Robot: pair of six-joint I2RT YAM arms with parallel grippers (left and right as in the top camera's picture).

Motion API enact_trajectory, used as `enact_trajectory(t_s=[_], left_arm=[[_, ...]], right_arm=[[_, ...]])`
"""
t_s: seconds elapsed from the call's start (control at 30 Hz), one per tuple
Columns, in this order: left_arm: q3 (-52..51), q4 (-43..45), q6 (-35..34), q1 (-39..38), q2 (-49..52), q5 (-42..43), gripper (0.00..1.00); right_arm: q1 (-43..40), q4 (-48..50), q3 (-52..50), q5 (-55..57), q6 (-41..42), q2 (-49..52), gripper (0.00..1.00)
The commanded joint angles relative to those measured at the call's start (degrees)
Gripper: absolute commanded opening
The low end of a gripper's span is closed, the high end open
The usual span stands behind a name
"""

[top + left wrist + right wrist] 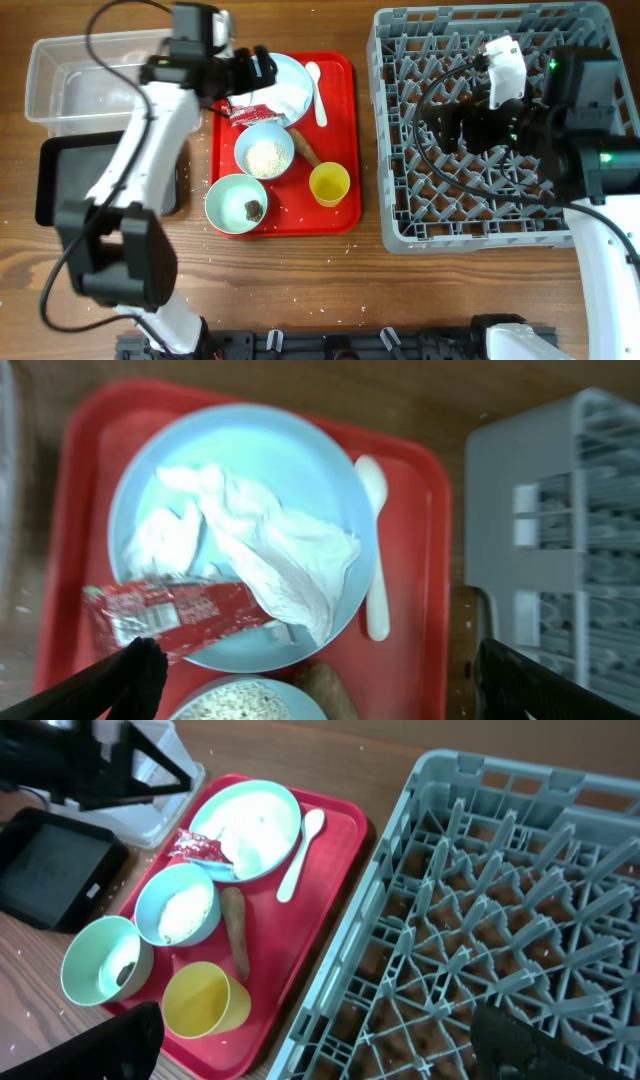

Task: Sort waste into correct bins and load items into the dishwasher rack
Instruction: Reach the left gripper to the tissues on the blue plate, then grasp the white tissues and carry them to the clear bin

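**Left wrist view (blurred).** The left gripper [320, 657] hangs over the plate [200, 470], fingers wide apart and empty. Only their dark tips enter at the lower corners. Crumpled white paper [270, 550] lies on the plate, and the red-and-white wrapper [170, 615] crosses its near rim. The rice bowl [245, 705] and the sausage piece [320, 685] are cut off by the lower edge.

**Overhead view.** The left arm covers part of the plate and of the black tub [60, 185], which sits beside the clear tub [75, 85]. The right arm hides the middle of the rack [400, 200]. The red tray [345, 120] also carries the spoon [317, 92], the yellow cup [329, 184] and a second bowl [225, 195] holding a dark scrap [253, 209].

**Right wrist view.** The right gripper [320, 1030] is spread apart, empty, above the rack's edge.
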Motion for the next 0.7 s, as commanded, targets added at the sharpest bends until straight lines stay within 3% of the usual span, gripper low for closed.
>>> enact_trajectory(t_s=[0.0,0.27,0.53,0.63,0.67], left_arm=[[1.1,1.3,-10.8,-4.8,3.8,-16.1,1.00],[1.1,9.0,-17.8,-6.8,12.8,-19.4,0.99],[1.1,13.0,-17.5,-7.3,19.2,-19.4,1.00],[1.1,13.8,-17.5,-7.3,20.4,-19.6,0.92],[1.1,14.2,-17.5,-7.3,20.7,-19.6,0.83]], right_arm=[[0.0,-0.7,1.2,-0.5,0.6,1.8,1.00],[0.0,-1.9,1.0,-0.5,2.2,5.2,1.00],[0.0,-3.0,0.9,-0.3,5.4,6.9,1.00],[0.0,-3.2,0.9,-0.3,5.4,6.9,1.00],[0.0,-3.2,0.9,-0.3,5.4,6.9,1.00]])
